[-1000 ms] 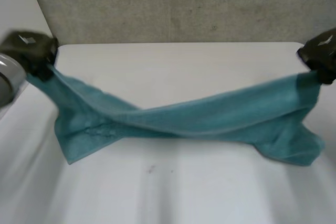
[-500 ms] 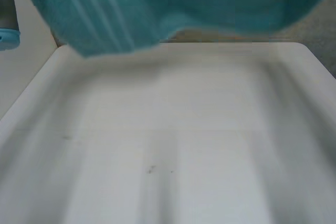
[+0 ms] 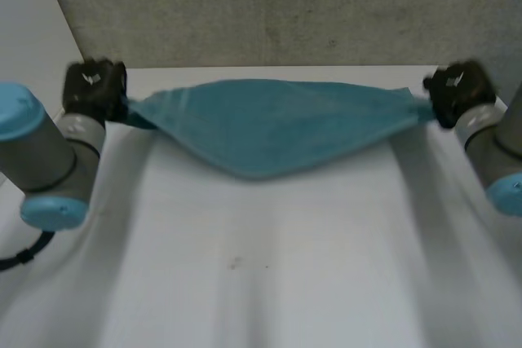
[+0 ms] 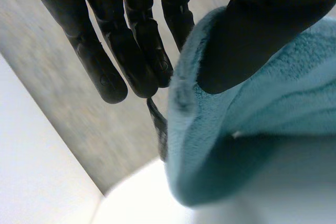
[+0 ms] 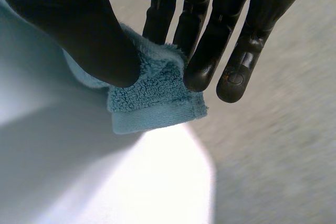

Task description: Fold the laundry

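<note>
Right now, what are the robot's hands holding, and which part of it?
Both hold the teal towel. The left hand pinches one end, and the right hand pinches a corner at the other end, so it hangs stretched between them.

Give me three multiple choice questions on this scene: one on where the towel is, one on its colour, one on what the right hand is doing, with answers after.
1. Where is the towel?
A. Folded flat in a neat square
B. Strung between the left hand and the right hand, sagging in the middle
C. Draped over one arm

2. What colour is the towel?
A. White
B. Teal
C. Red

3. What is the right hand doing?
A. Open, off the cloth
B. Curled shut, holding nothing
C. Pinching a towel corner between thumb and fingers

Answers:
1 B: the head view shows each hand holding one end over the far part of the white table.
2 B: it reads teal in every view.
3 C: the right wrist view shows the hemmed corner between thumb and fingers.
</note>
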`<state>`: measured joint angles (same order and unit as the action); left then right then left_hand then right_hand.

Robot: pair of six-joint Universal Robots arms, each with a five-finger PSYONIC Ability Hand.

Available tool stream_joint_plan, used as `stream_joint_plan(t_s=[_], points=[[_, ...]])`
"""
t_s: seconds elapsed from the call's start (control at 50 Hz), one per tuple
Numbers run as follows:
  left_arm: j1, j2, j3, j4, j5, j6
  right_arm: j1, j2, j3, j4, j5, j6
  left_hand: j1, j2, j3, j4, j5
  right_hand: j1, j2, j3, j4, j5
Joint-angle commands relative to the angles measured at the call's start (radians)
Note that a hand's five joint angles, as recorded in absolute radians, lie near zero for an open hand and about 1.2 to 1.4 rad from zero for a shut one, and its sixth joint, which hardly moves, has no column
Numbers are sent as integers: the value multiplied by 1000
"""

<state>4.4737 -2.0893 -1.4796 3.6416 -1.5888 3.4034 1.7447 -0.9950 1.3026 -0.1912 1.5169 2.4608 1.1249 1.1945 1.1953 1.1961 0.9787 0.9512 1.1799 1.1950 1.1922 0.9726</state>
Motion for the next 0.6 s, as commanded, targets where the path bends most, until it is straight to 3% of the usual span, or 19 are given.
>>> stream_joint_plan(t_s=[0.02,0.16,0.26,0.4,0.48,0.6], points=[[-5,-32,-76,11,6,27,-4,50,64,7,23,-3,271,202,201,200,243,445,216,201,204,249],[4,109,-208,-49,6,86,-4,-147,147,114,25,-16,271,202,201,200,243,445,216,201,204,249],[18,254,-312,-234,6,198,-28,-263,188,277,16,-40,271,202,201,200,243,445,216,201,204,249],[73,461,-335,-501,9,316,-145,-413,271,591,14,-342,271,202,201,200,243,445,216,201,204,249],[104,590,-324,-595,52,333,-151,-488,291,633,16,-400,271,202,201,200,243,445,216,201,204,249],[124,624,-335,-597,128,335,-149,-524,320,616,5,-399,271,202,201,200,243,445,216,201,204,249]])
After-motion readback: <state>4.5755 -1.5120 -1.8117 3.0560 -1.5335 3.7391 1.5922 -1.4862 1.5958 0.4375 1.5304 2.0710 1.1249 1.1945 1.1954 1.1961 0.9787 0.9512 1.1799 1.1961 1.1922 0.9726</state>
